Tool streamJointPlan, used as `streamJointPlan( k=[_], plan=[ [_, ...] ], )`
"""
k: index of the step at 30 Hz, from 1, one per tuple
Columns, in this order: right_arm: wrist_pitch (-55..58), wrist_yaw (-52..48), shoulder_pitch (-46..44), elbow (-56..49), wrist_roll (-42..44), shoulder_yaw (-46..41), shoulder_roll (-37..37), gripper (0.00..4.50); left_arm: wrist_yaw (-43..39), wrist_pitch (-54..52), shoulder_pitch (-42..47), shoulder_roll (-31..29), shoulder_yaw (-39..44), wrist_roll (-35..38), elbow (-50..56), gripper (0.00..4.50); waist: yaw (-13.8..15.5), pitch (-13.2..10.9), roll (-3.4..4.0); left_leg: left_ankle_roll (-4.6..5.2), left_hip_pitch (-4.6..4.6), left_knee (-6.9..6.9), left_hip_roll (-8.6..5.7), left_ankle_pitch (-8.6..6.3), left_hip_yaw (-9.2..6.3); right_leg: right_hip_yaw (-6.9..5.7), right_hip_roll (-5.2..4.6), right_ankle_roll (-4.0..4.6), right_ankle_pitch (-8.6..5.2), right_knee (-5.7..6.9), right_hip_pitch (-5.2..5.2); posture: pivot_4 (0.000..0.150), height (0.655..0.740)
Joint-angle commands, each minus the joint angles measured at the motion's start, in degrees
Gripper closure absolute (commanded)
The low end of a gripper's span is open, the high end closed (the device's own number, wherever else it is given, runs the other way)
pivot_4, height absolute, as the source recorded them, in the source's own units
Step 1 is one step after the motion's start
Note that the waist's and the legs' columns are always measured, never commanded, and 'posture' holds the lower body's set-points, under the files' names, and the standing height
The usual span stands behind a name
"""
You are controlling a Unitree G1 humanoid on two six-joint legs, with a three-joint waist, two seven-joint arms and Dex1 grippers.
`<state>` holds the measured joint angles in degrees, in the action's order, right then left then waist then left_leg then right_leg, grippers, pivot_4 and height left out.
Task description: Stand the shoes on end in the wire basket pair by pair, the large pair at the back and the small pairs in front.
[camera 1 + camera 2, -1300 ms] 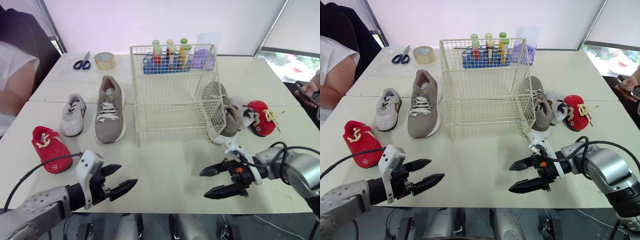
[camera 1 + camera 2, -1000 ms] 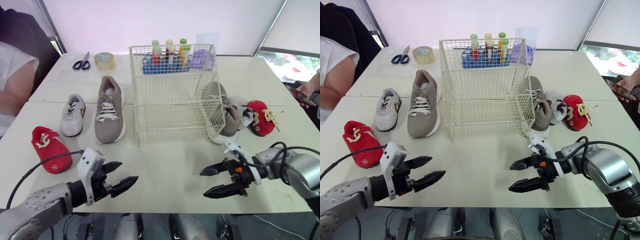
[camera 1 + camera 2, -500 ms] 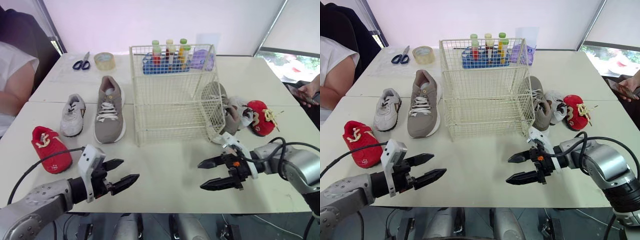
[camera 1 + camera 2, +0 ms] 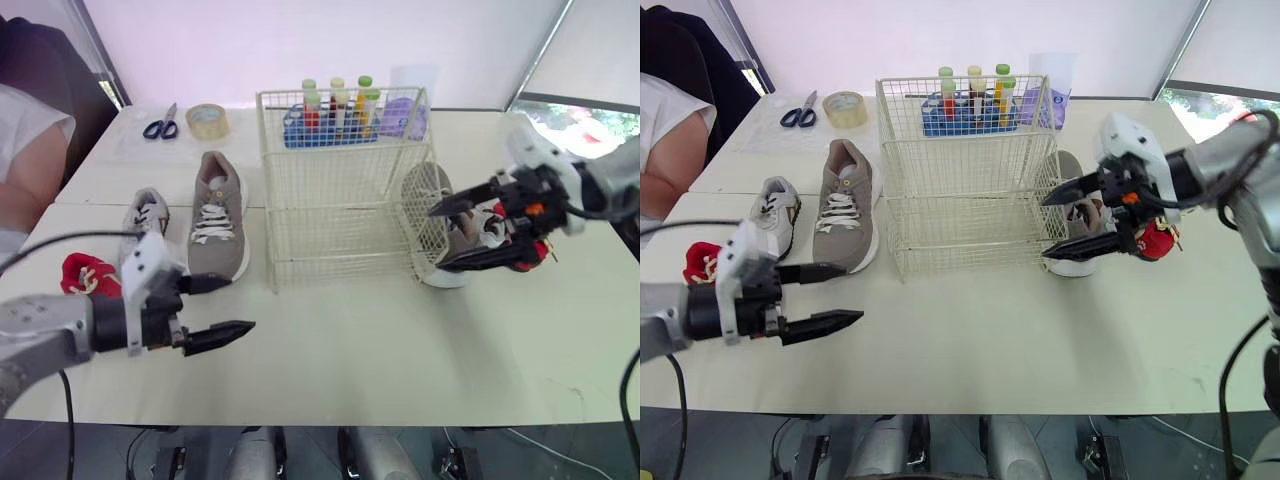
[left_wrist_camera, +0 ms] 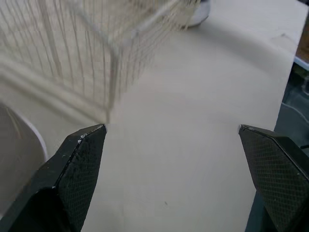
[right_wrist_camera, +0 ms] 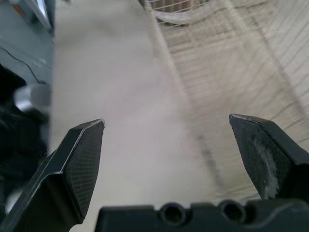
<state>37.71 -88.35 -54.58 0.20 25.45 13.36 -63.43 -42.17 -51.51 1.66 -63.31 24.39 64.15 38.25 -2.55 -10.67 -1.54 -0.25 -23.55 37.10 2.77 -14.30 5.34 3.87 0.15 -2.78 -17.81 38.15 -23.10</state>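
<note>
The empty wire basket (image 4: 345, 190) stands mid-table. Left of it lie a large grey-brown shoe (image 4: 217, 215), a small grey-white shoe (image 4: 148, 208) and a small red shoe (image 4: 78, 272), the last partly hidden by my left arm. Against the basket's right side lie the other large shoe (image 4: 440, 232), a small white shoe (image 4: 490, 222) and a red one (image 4: 527, 252). My left gripper (image 4: 236, 305) hangs open just in front of the left large shoe. My right gripper (image 4: 437, 240) is open over the right large shoe, its fingertips at the basket's wall (image 6: 227, 72).
Behind the basket stands a blue rack of bottles (image 4: 335, 112). Scissors (image 4: 160, 127) and a tape roll (image 4: 207, 121) lie at the back left. A person's arm (image 4: 25, 150) shows at the left edge. Bare table stretches in front of the basket.
My right gripper rose from the table's front and swung back to the large shoe beside the basket. My left gripper lifted and moved back and left toward the left shoes. Both stayed open.
</note>
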Motion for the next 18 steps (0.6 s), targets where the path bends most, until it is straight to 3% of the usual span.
streamJointPlan(
  k=[1,8,9,12,15,18],
  plan=[
    [-7.82,-4.08,-4.29,7.08,-6.25,6.35,1.97,0.00,-0.14,-0.27,2.55,-0.65,0.61,2.42,1.42,0.02,-0.02,0.00,0.00,0.01,-0.01,-0.01,0.00,-0.01,0.04,0.00,-0.02,-0.01,0.00,0.00,-0.01,0.150,0.7400],
    [-16.33,-4.15,-7.83,15.78,-8.11,17.70,6.92,0.00,7.77,-0.03,5.50,3.42,-1.81,5.66,4.70,0.02,0.00,-0.01,0.02,0.00,-0.10,-0.03,0.02,0.00,0.08,0.01,0.01,-0.27,0.14,0.14,-0.20,0.150,0.7400],
    [-17.86,-4.15,-7.19,16.98,-9.57,18.17,8.09,0.26,9.11,0.25,5.47,4.32,-2.34,5.45,5.07,0.01,-0.01,-0.01,0.02,0.00,-0.10,-0.02,0.02,0.00,0.08,0.01,0.01,-0.27,0.14,0.17,-0.20,0.150,0.7400],
    [-18.96,-4.15,-6.28,18.82,-11.69,17.93,10.33,1.35,11.70,0.67,5.37,5.96,-3.25,4.89,5.46,0.00,-0.01,-0.01,0.01,-0.04,-0.08,0.07,0.01,0.03,0.07,0.01,0.02,-0.29,0.15,0.28,-0.18,0.150,0.7400],
    [-18.74,-4.15,-6.06,18.49,-12.32,16.69,11.20,3.03,12.13,0.68,5.20,6.46,-3.48,4.87,5.44,0.00,-0.13,0.00,0.00,-0.06,0.00,0.18,0.02,0.04,0.08,0.03,0.03,-0.31,0.17,0.42,-0.11,0.150,0.7400],
    [-18.46,-3.99,-5.55,17.61,-13.09,15.50,12.14,4.43,12.02,0.96,5.52,6.57,-4.03,4.16,4.89,0.00,-0.02,0.00,0.00,-0.15,0.08,0.20,0.01,0.09,0.05,0.03,0.05,-0.30,0.16,0.59,-0.10,0.150,0.7400]
  ],
)
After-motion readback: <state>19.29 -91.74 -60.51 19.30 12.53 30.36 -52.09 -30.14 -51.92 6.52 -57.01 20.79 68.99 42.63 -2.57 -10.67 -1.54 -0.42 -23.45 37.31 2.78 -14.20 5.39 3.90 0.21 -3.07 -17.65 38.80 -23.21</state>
